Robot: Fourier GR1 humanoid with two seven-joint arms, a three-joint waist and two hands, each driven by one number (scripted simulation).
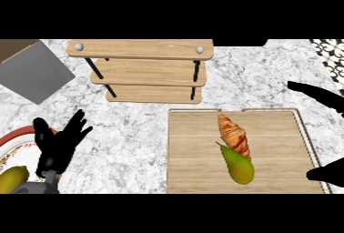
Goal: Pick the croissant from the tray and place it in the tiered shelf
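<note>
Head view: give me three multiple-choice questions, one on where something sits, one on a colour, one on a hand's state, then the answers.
1. Where is the croissant?
A. on the tiered shelf
B. on the tray
C. on the plate

2. What colour is the pear?
A. green
B. red
C. purple

3. How is the left robot hand?
A. curled round the croissant
B. fist resting on the tray
C. open, holding nothing

Answers: B, it lies on the wooden tray, touching the pear. A, its skin is green. C, its fingers are spread over the counter.

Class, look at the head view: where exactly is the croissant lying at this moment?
The croissant lies on the wooden tray in the right half of the head view, its lower end touching or overlapping the green pear, nearer the robot than the tiered shelf.
</note>
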